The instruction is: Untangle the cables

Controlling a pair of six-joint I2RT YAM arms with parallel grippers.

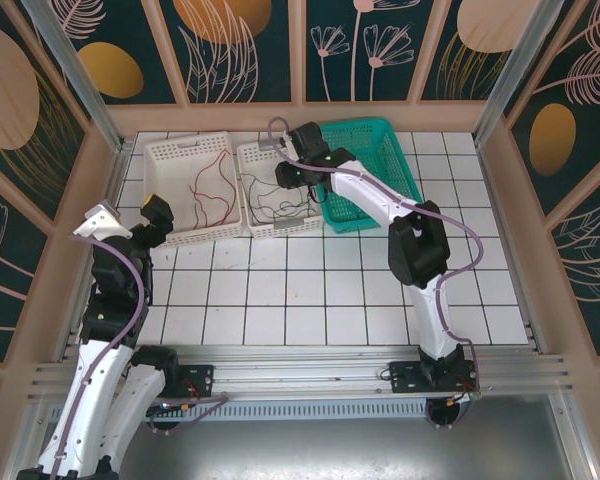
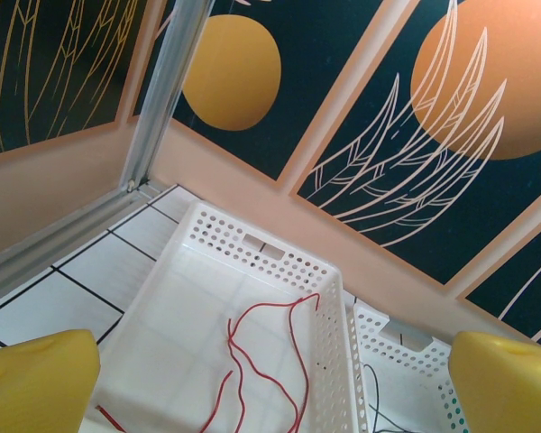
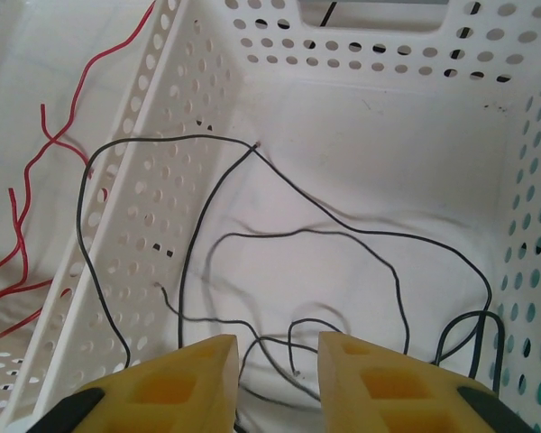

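Observation:
Thin red cables lie loose in the left white basket. Black cables lie in the middle white basket. My right gripper hangs over that middle basket. In the right wrist view its yellow fingers stand a little apart, so the right gripper is open just above looping black cables with nothing pinched. The red cables show past the perforated wall. My left gripper is wide open at the left basket's near-left corner. The left gripper points nearly level, with the red cables low in its view.
A teal basket stands at the back right, touching the middle basket. The right arm reaches across the tiled table to the back. Enclosure walls and aluminium posts ring the table. The baskets' perforated rims stand close together.

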